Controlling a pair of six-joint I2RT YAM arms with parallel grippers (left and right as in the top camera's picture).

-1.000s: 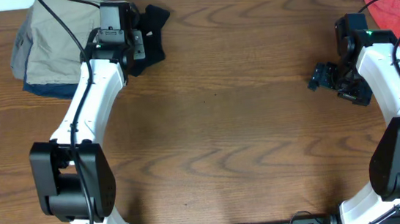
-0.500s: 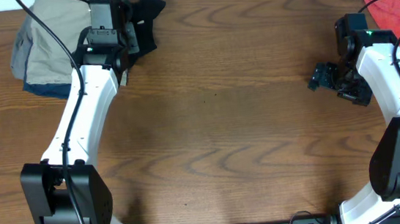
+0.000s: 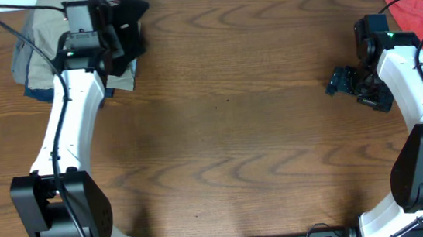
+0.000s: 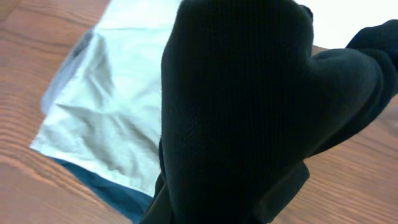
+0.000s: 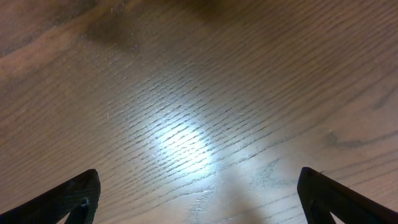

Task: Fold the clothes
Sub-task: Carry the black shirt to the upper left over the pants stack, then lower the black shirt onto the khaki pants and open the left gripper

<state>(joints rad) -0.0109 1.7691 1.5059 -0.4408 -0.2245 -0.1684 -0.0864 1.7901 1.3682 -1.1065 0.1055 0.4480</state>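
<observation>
Left wrist view fills with the black T-shirt (image 4: 249, 112), bunched and pinched in the left gripper (image 3: 115, 44) over a beige pile (image 3: 34, 50) at the far-left corner of the table (image 3: 228, 132); soft, light and floppy, I judge, best taken at shoulders or hem corners; right gripper (image 3: 342, 82) spread wide, empty.

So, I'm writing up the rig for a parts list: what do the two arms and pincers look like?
Both the left arm and the right arm have smooth white link shells between bulky black joint housings. A small green light glows near each wrist, and thin black cables trail along them. The right pincer is black, its fingers broad and blunt-ended.
</observation>
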